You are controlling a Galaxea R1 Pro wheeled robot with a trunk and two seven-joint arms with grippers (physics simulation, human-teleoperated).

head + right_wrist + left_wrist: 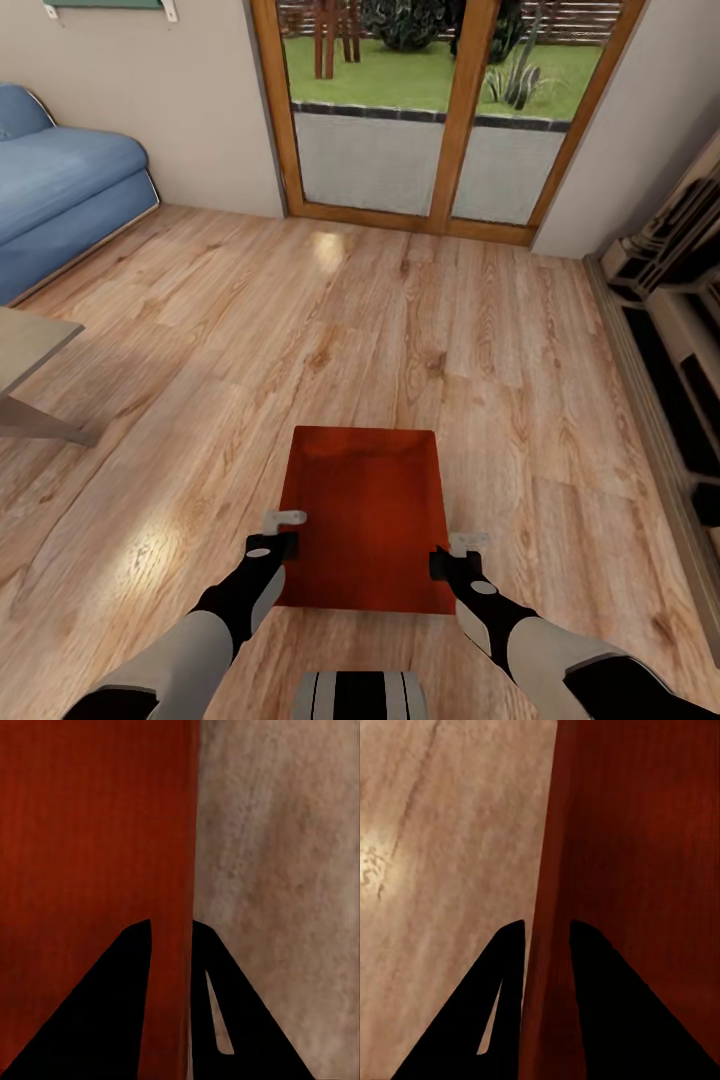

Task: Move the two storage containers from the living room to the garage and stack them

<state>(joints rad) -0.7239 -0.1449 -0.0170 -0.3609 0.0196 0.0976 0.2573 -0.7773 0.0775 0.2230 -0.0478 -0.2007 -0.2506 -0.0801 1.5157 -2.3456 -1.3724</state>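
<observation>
- Because the light wood plank floor point(420, 330) shows that this is the living room and not the garage, I judge the carry has hardly begun; the boards run open ahead as far as the wood-framed glass doors point(440, 110), with grass outside.
- Though it is large, the blue upholstered sofa point(60, 190) stands well apart at the robot's left, against the white wall, and blocks nothing.
- Along the robot's right runs a long pale shelving unit with dark openings, nearer the route; a turn that way would want care.
- A pale table corner point(30, 360) juts in at the left, clear of the arms.
- The orange-red rectangular open-topped storage container point(365, 515) sits just before the trunk, between both arms, long axis pointing away, empty; whether it rests on the boards or is lifted off them I cannot tell. One bin is to be seen here.
- The left pincer point(285, 532) straddles the bin's left wall, one finger inside and one outside, clenched on the thin wall, as the left wrist view confirms.
- The right pincer point(452, 555) grips the opposite wall likewise, so the load stays level between two holds.
</observation>
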